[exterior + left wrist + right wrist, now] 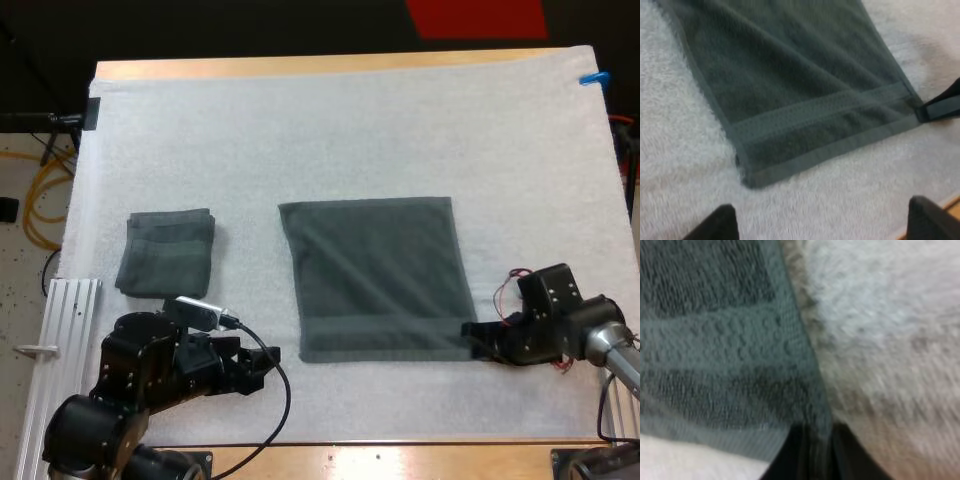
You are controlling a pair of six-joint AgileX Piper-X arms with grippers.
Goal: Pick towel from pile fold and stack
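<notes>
Right tool [474, 338] gripped the near right corner of the spread towel [375, 275], fingers [845, 460] pressed on its hem from both sides. Left tool [262, 362] was wide and holding nothing, just off the towel's near left corner. That towel lay flat on the white mat [350, 120], toward the surface's near edge. A folded towel [167, 252] sat near the left edge.

Dark flat towel [372, 275], folded towel [166, 252] apart

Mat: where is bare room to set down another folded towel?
Bare: the far strip of mat beyond both towels, and the gap between folded towel and spread towel. Crowded: the spread towel's near edge, with left gripper and right gripper.
</notes>
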